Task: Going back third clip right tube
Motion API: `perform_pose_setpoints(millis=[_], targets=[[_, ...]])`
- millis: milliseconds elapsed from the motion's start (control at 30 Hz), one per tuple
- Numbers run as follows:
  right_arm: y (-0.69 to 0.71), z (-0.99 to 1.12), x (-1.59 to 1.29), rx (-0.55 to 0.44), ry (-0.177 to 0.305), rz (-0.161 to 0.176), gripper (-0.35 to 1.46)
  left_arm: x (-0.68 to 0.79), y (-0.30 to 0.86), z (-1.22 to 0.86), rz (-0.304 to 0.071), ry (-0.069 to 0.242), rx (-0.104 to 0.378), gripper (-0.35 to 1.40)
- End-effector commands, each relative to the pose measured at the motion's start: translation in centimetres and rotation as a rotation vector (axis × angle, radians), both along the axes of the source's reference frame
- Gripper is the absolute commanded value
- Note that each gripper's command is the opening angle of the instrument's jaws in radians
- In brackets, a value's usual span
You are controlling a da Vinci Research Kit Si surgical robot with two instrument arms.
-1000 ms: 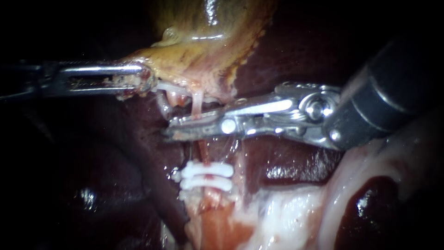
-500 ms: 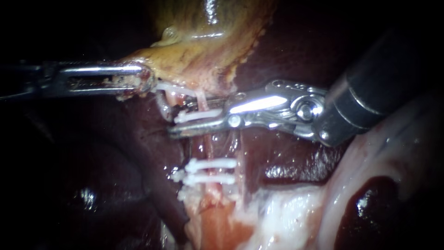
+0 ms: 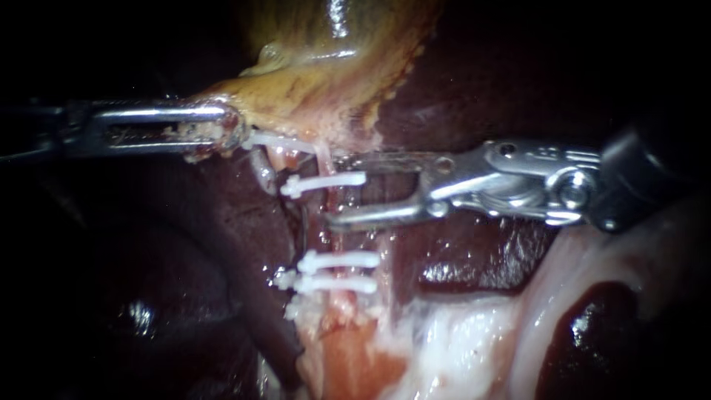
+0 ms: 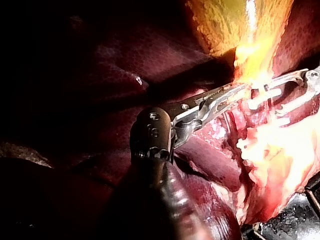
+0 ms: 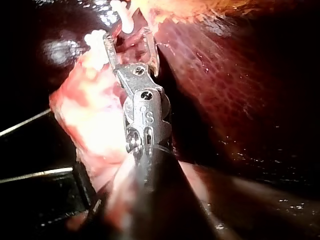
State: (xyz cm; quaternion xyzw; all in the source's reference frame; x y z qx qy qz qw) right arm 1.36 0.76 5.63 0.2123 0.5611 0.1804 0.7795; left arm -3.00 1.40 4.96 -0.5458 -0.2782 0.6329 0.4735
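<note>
right instrument [image 3: 335, 189] is seen with jaws spread wide, nothing gripped. third clip [image 3: 322, 181] is seated across the tube [image 3: 333, 237], one end between those jaws, above two lower clips [image 3: 337, 261]. gallbladder [image 3: 318, 96] edge is clamped by left instrument [image 3: 226, 127].

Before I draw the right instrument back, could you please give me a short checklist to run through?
1. Right instrument open and holding nothing: ok.
2. Third clip lying across the tube, apart from the two lower clips: ok.
3. Right instrument clear of the third clip: not ok; the clip's end lies inside its opening, so pull straight back.
4. Third clip fully latched around the tube: cannot tell.
5. Lower clips seated side by side on the tube: ok.
6. Left instrument shut on the gallbladder edge, holding it up: ok.
</note>
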Motion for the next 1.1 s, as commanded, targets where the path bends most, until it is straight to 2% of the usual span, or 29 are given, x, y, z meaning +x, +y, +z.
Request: perform_pose_setpoints(millis=[33, 267, 533, 667, 900, 1100], targets=[[-0.04, -0.04, -0.07, -0.018, 0.004, -0.008, 0.50, 0.00, 0.00, 0.00, 0.001, -0.001, 0.000, -0.35], [-0.19, -0.20, -0.41, -0.097, 0.025, -0.047, 0.50, 0.00, 0.01, 0.00, 0.001, -0.002, 0.000, -0.35], [-0.21, -0.23, -0.60, -0.126, 0.028, -0.053, 0.50, -0.04, 0.02, 0.04, -0.003, 0.001, -0.001, -0.35], [-0.21, -0.23, -0.62, -0.126, 0.029, -0.054, 0.50, -0.15, -0.03, 0.12, -0.005, 0.009, -0.024, -0.35], [-0.20, -0.24, -0.62, -0.125, 0.028, -0.053, 0.50, -0.42, -0.06, 0.34, -0.005, 0.013, -0.033, -0.35], [-0.20, -0.24, -0.63, -0.130, 0.029, -0.055, 0.50, -0.51, -0.07, 0.51, 0.005, 0.022, -0.036, -0.35]])
